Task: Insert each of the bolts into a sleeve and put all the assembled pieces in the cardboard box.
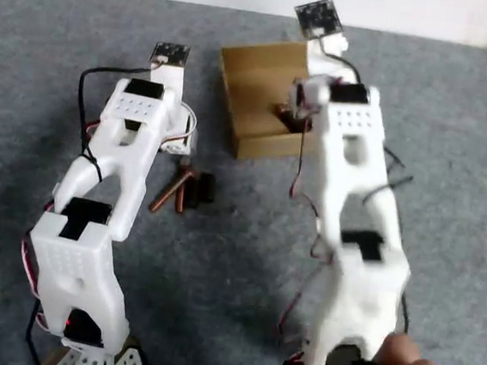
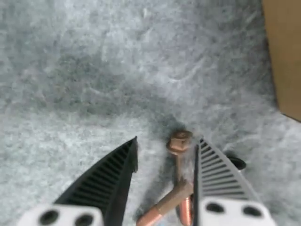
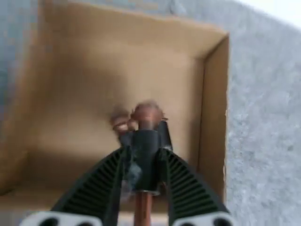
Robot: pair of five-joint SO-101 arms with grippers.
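Boxing step: right gripper (image 3: 143, 157), clamped on a sleeved bolt (image 3: 146, 141), hangs over the cardboard box (image 3: 214, 94) and probably need only release; left gripper (image 2: 168, 140) is part open over a loose bolt (image 2: 179, 141) at the box's 7 o'clock.

left arm (image 1: 121, 149): just beside copper bolts (image 1: 172, 189), black sleeve (image 1: 201, 189) on grey carpet (image 1: 217, 275) | right gripper (image 1: 291, 118): holds dark piece (image 1: 283, 114) over cardboard box (image 1: 249, 75)

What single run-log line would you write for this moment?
left pincer: open, astride loose bolt on grey carpet | right pincer: shut on sleeved bolt, over cardboard box
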